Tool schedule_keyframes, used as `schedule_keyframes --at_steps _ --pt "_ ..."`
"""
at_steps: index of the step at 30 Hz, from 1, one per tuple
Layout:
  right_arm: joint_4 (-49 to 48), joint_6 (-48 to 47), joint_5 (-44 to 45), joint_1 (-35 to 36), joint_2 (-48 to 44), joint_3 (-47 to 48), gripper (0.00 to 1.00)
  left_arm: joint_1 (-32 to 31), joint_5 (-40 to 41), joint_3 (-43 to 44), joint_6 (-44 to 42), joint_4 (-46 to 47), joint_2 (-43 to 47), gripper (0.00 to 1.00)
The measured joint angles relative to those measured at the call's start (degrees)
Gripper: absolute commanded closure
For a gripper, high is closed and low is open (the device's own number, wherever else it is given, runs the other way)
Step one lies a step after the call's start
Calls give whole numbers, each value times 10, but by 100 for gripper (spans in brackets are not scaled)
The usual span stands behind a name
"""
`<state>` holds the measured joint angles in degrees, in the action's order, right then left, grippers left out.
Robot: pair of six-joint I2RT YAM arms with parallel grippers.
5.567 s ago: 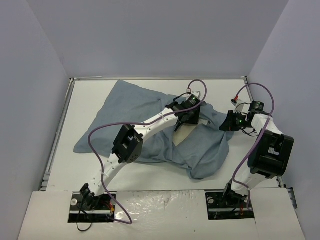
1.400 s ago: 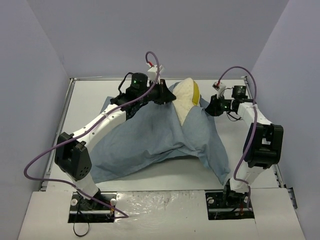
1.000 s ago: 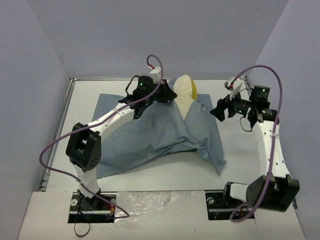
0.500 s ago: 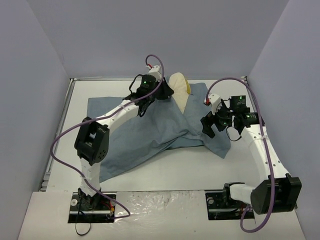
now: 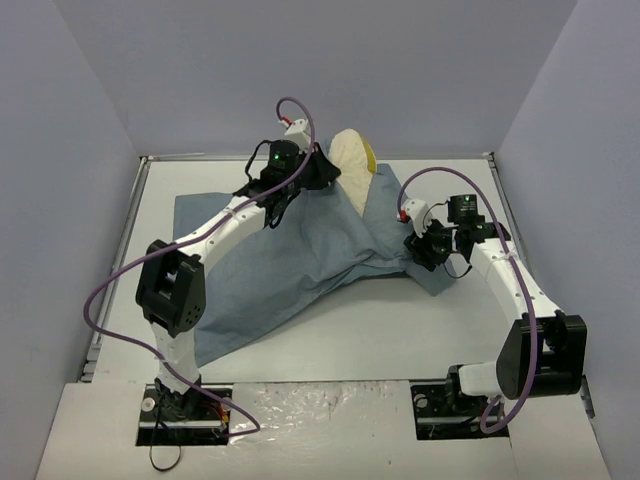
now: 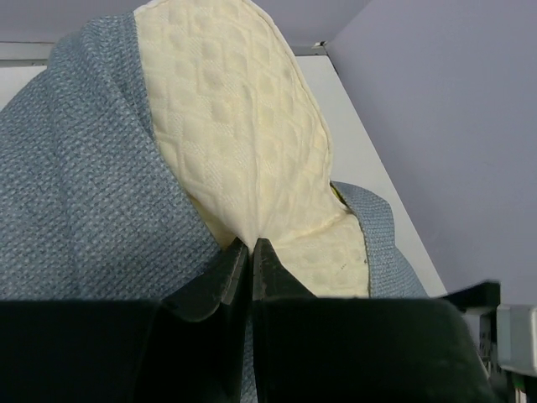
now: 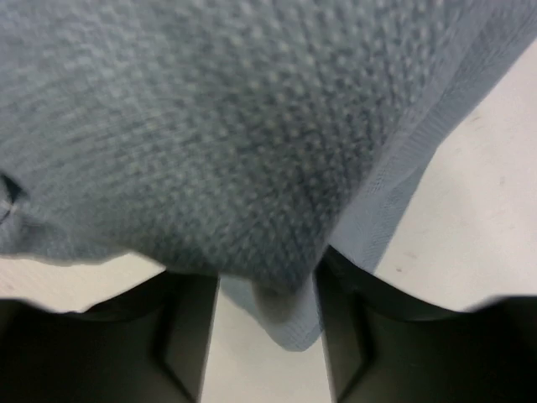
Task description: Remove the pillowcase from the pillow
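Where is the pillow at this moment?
In the top view, far centre: the pillow sticks out of the pillowcase, pinched by the left gripper.

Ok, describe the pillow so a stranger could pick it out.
Start at the white table and the grey-blue pillowcase spread over it. At its far end the pillow sticks up from the opening, pinched by the left claw. It is the only cream, quilted thing, with a yellow-green edge.
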<state>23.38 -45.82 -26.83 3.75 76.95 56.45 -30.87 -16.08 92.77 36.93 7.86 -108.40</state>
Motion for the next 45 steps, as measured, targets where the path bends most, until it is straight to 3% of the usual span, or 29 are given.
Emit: schedule_keyframes --at_steps 3,14,22,37,45 --pt "0 -31 -10 0 11 0 100 6 -3 -8 3 -2 17 98" --pt "-2 -109 -87 -85 -70 -35 100 47 -25 -93 44 13 114 98" --pt "-11 -161 -129 -155 -33 -63 100 124 -52 -130 96 19 194 98" --pt "-9 -237 -138 -128 -2 -103 100 161 -106 -158 182 63 216 98" --pt "-18 -235 -77 0 -2 -126 100 170 -134 -158 266 142 205 98"
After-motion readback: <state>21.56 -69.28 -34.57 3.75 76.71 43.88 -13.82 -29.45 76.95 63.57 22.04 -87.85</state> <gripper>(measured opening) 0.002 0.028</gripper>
